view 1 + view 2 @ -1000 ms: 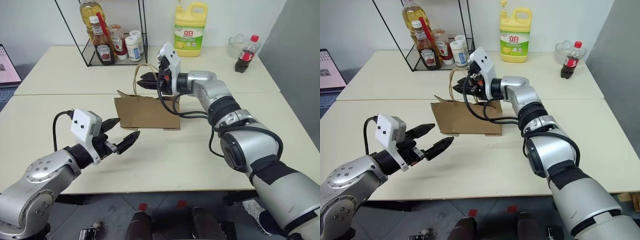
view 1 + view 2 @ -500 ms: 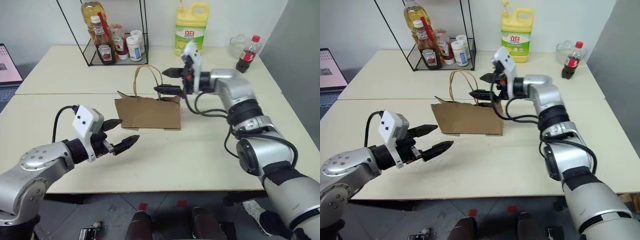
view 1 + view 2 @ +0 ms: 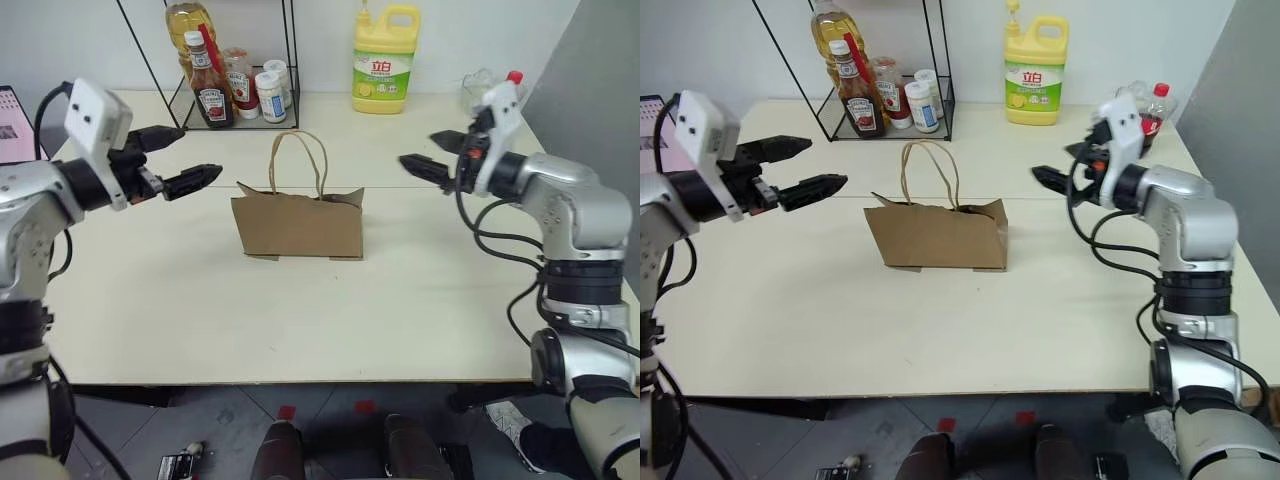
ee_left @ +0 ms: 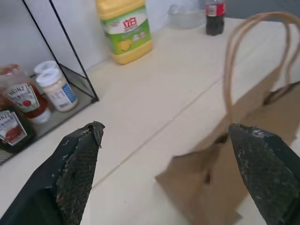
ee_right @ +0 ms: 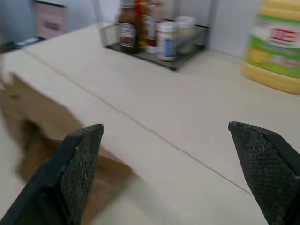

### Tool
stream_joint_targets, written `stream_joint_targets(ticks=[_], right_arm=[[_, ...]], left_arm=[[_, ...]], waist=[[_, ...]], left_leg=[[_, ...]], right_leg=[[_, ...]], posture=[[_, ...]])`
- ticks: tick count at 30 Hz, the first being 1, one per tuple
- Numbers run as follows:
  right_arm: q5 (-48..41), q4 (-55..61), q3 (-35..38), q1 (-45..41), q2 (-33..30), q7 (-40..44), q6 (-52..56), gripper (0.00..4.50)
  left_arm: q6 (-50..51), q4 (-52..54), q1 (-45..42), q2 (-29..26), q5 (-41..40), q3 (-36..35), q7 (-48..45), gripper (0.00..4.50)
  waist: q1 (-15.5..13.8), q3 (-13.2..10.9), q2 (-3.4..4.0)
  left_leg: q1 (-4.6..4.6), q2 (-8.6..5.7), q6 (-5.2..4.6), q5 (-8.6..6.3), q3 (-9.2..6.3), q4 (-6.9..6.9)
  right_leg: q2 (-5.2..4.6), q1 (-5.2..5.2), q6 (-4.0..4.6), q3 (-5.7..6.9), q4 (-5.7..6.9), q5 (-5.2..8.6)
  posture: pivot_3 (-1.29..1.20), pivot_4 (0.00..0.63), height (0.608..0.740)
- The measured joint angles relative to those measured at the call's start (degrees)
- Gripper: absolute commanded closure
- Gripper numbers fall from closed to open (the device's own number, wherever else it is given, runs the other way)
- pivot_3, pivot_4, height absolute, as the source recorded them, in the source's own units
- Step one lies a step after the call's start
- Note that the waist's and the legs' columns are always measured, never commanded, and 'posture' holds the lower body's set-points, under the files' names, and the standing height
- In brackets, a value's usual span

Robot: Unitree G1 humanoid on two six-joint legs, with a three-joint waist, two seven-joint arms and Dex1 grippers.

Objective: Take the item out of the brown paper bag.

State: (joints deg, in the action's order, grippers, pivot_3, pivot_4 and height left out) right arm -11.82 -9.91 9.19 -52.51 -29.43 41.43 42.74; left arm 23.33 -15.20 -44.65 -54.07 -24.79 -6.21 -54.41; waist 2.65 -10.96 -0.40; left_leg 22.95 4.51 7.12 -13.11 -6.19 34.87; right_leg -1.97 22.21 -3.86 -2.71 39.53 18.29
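The plain brown kraft paper bag (image 3: 298, 222) with two tan cord loop handles stands upright in the middle of the cream table (image 3: 300, 320), and the item cannot be seen. The left gripper (image 3: 178, 160) hangs well to its left and the right gripper (image 3: 432, 152) well to its right, both with fingers spread wide and empty. Farther back stand a black wire rack (image 3: 232, 75) of sauce bottles and a yellow detergent jug (image 3: 380, 60).

Brown paper bag (image 3: 298, 222) stands mid-surface (image 3: 330, 310), bare surface seen on all sides; mouth is partly barred by upright handles (image 3: 298, 160). Wire rack (image 3: 225, 70) and jug (image 3: 381, 58) sit behind.
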Motion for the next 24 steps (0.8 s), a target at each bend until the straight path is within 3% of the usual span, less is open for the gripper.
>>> stream_joint_targets(ticks=[5,12,17,21,24], right_arm=[[-0.70,-0.79,-0.10,2.39,0.08,-1.69,-2.42,0.03],[-12.28,19.00,-1.59,14.45,-2.99,6.28,6.05,0.03],[-16.96,25.62,-1.52,16.52,-3.21,5.58,9.88,0.03],[-17.46,26.11,-1.53,18.87,-3.25,3.52,10.23,0.03],[-17.78,26.05,-1.49,20.29,-3.39,2.60,10.21,0.03]], left_arm=[[-15.30,-19.36,-10.94,6.57,12.48,7.42,1.03,0.00],[-29.88,-37.79,-20.97,11.71,23.36,14.28,-2.84,0.00],[-31.86,-38.11,-21.14,11.83,24.43,15.98,-15.56,0.00],[-27.77,-29.53,-18.16,10.26,22.44,16.01,-26.64,0.00],[-21.04,-17.48,-12.49,7.36,20.00,15.96,-32.79,0.00]], waist=[[0.61,0.00,0.00],[0.80,-0.01,0.00],[1.26,0.00,-0.01],[1.18,0.00,-0.01],[1.37,0.00,0.00]], left_leg=[[0.03,0.00,0.06,0.05,-0.01,0.01],[0.12,-0.02,0.14,0.09,0.01,-0.01],[0.06,-0.01,0.11,0.10,-0.02,0.01],[0.06,0.00,0.10,0.10,-0.01,0.02],[0.06,0.01,0.11,0.11,-0.01,0.01]], right_leg=[[0.01,0.01,0.00,0.01,-0.02,0.00],[-0.01,0.01,0.00,0.02,-0.17,0.00],[0.00,0.01,-0.01,0.02,0.03,0.00],[0.00,-0.01,-0.01,0.00,0.04,0.00],[0.00,-0.01,-0.01,-0.01,0.03,0.01]], posture=[[0.00,0.150,0.740],[0.00,0.150,0.740],[0.00,0.150,0.740],[0.00,0.150,0.740],[0.00,0.150,0.740]])
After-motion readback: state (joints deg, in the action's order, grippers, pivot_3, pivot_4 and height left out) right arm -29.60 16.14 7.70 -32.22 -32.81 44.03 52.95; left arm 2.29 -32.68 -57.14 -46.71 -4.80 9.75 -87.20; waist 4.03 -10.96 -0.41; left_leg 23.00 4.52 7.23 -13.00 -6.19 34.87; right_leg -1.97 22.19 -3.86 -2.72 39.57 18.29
